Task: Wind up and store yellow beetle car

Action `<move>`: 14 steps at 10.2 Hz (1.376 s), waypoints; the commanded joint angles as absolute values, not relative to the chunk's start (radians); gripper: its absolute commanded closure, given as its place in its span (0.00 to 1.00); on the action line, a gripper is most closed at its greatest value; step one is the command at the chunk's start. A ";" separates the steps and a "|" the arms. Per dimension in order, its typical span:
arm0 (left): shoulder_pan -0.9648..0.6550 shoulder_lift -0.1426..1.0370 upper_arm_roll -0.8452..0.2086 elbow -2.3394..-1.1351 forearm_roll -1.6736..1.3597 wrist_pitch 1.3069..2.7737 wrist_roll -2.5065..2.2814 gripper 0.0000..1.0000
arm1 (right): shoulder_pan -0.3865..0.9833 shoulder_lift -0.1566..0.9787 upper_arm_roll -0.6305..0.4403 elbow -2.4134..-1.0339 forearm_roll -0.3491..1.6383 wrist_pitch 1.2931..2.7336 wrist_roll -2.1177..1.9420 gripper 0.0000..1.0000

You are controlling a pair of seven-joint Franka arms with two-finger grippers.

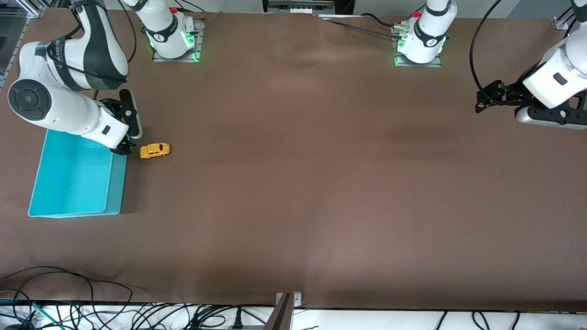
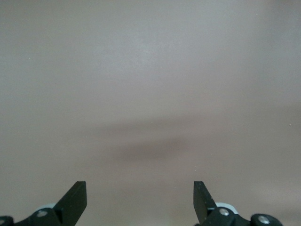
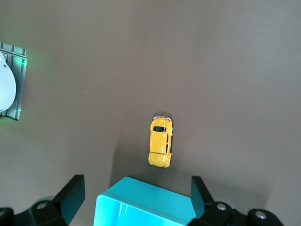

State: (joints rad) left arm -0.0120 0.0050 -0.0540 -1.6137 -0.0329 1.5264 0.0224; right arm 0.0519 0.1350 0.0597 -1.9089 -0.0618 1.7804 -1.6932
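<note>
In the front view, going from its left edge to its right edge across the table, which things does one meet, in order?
Turquoise bin → right end effector, over the bin's corner → yellow car → a wide stretch of bare brown table → left end effector, waiting at the table's end.

A turquoise bin [image 1: 78, 183] sits on my brown table cover [image 1: 321, 183]; black cables [image 1: 91, 311] trail along its near edge.

one yellow beetle car [image 1: 155, 150], one turquoise bin [image 1: 73, 176], seemingly nothing more.
</note>
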 commanded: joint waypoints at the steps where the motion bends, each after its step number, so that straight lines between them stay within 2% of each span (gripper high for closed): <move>1: -0.014 0.008 -0.054 -1.592 -0.028 1.508 0.012 0.00 | 0.044 0.129 0.064 -1.924 -0.080 1.781 -1.694 0.00; 7: -0.014 0.008 -0.054 -1.592 -0.028 1.508 0.012 0.00 | 0.041 0.133 0.066 -2.046 -0.129 1.917 -1.694 0.00; 14: -0.014 0.008 -0.054 -1.594 -0.028 1.508 0.012 0.00 | 0.038 0.144 0.071 -2.105 -0.144 2.008 -1.694 0.00</move>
